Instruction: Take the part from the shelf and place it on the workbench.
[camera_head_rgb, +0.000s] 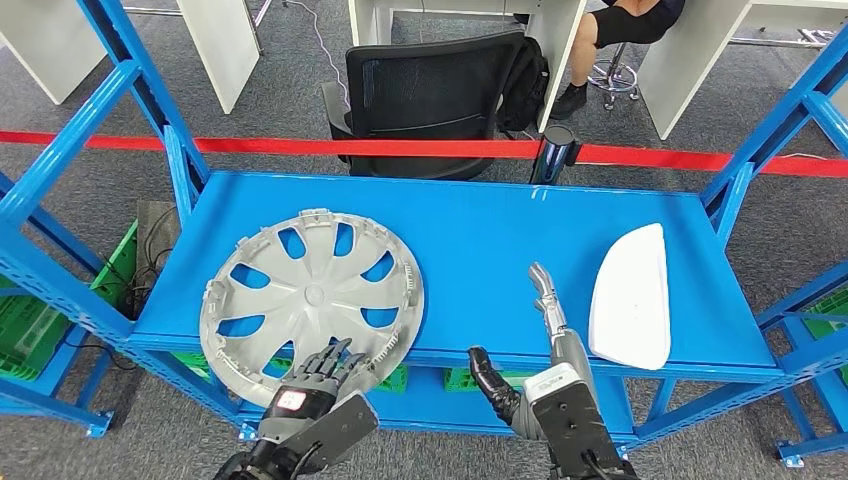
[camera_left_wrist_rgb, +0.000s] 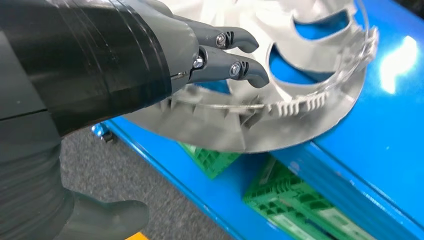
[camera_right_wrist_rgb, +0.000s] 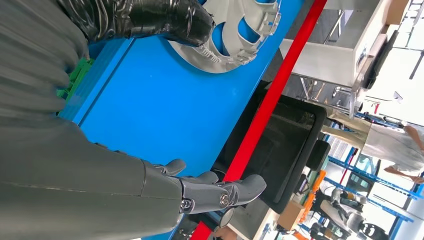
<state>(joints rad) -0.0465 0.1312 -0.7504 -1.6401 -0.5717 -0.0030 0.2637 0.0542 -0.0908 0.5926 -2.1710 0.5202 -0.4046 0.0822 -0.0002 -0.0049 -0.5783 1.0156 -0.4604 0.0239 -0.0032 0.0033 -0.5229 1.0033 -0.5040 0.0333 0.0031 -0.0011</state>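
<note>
Fingers (camera_head_rgb: 335, 358) of the left hand (camera_head_rgb: 315, 385) lie close together over the near rim of the hubcap (camera_head_rgb: 312, 295), with the thumb apart below the shelf edge in the left wrist view, so the hand looks set to clamp the rim from above and below rather than already gripping; I cannot tell whether the fingertips touch the plastic. That near edge of the hubcap overhangs the front lip of the shelf (camera_head_rgb: 480, 240), which is likely why the hand comes in there: the overhang leaves room for the thumb underneath. The right hand (camera_head_rgb: 535, 340) reaches over the shelf's front edge between the hubcap and the white cover (camera_head_rgb: 632, 295), fingers stretched straight and close together, thumb off to the side, holding nothing; it seems to wait as a spare. The hubcap lies flat, back side up, on the left half of the shelf, well apart from the cover on the right. Green crates (camera_left_wrist_rgb: 295, 202) sit under the shelf. Beyond it run a red tape (camera_head_rgb: 420, 148) and a black chair (camera_head_rgb: 435, 95).
</note>
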